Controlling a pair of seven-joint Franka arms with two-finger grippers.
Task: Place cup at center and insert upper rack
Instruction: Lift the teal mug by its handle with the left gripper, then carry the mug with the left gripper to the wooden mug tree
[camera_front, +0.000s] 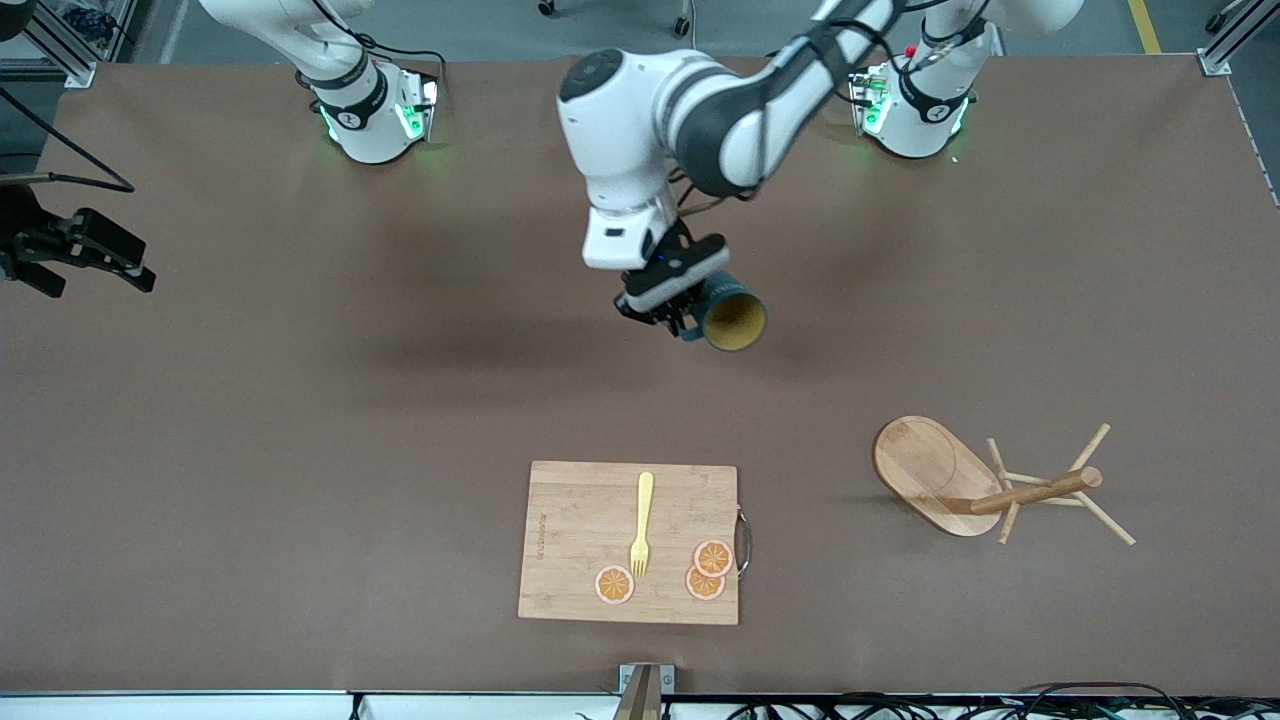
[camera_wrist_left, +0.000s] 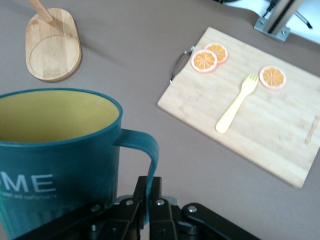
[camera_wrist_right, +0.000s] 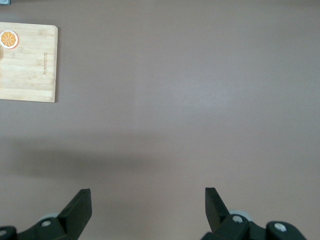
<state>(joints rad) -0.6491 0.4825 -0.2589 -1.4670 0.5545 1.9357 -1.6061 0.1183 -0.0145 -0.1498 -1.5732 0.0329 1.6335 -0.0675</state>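
The cup (camera_front: 733, 318), dark teal with a yellow inside, hangs tilted above the middle of the table, its mouth toward the front camera. My left gripper (camera_front: 672, 310) is shut on its handle. In the left wrist view the fingers (camera_wrist_left: 148, 187) pinch the thin teal handle and the cup (camera_wrist_left: 55, 150) fills the frame beside them. The upper rack (camera_front: 985, 485), a wooden mug tree, stands upright toward the left arm's end of the table, and its oval base (camera_wrist_left: 52, 45) shows in the left wrist view. My right gripper (camera_front: 120, 262) waits open and empty over the right arm's end of the table (camera_wrist_right: 147, 200).
A bamboo cutting board (camera_front: 630, 540) lies near the front edge, nearer to the camera than the cup. It carries a yellow fork (camera_front: 641, 520) and three orange slices (camera_front: 705, 570). It also shows in the left wrist view (camera_wrist_left: 250, 110) and the right wrist view (camera_wrist_right: 27, 65).
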